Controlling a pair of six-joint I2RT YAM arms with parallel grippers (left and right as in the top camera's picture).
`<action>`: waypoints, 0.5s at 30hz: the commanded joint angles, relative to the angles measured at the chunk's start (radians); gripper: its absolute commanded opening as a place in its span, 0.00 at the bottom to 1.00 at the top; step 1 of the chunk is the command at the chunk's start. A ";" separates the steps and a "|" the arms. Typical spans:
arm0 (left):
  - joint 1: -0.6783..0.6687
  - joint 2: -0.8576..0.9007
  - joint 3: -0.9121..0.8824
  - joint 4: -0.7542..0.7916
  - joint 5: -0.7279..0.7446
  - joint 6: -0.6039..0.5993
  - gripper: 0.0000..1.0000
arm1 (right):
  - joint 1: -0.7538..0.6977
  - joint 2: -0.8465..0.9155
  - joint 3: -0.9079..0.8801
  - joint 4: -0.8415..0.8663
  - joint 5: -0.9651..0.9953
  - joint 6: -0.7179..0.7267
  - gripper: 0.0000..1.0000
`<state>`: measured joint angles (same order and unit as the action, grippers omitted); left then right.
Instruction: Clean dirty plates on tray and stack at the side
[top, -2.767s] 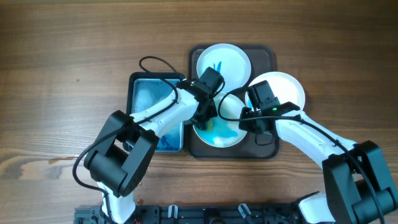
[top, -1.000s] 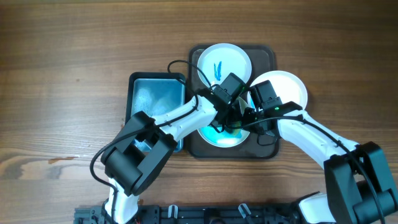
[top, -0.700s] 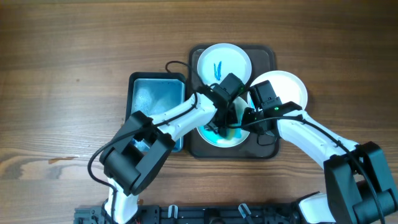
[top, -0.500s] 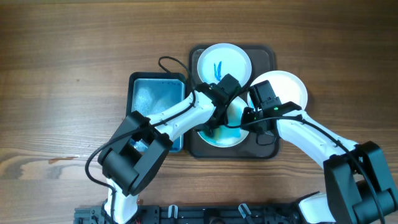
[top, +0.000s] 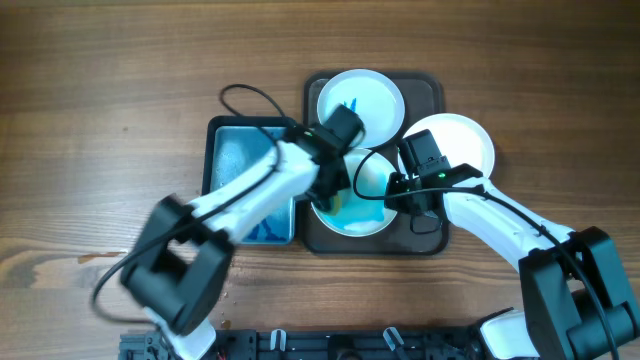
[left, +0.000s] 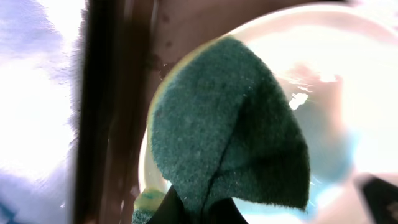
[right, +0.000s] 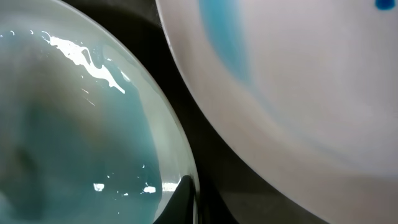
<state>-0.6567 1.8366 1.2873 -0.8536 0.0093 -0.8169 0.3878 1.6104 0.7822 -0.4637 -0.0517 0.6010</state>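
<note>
Left gripper (top: 330, 186): closed on a folded dark green sponge (left: 230, 124), which lies over the left rim of the near plate
Right gripper (top: 395, 195): closed, its tip at the right rim of the same plate; whether it pinches the rim cannot be told
Near round white plate (top: 365, 215): by the near edge of the dark brown rectangular tray (top: 425, 90), wet, with a pale blue film
Blue-lined rectangular basin (top: 235, 160): on the wooden counter (top: 120, 100), just beside the tray's left edge
Right round white plate (top: 460, 140): straddles the tray's right edge, partly over the counter, face plain white from overhead
Far round white plate (top: 372, 100): by the tray's far edge, with a small blue smear at its centre
</note>
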 joint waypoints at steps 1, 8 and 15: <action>0.109 -0.148 -0.002 -0.087 0.003 0.040 0.04 | -0.005 0.035 -0.019 -0.019 0.070 -0.026 0.04; 0.254 -0.153 -0.069 -0.152 -0.213 0.081 0.04 | -0.005 0.035 -0.019 -0.001 0.070 -0.071 0.04; 0.368 -0.152 -0.266 -0.010 -0.161 0.081 0.04 | -0.005 0.033 0.053 -0.096 -0.002 -0.166 0.04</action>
<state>-0.3370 1.6768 1.0973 -0.8875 -0.1520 -0.7547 0.3874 1.6115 0.7910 -0.4793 -0.0551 0.5259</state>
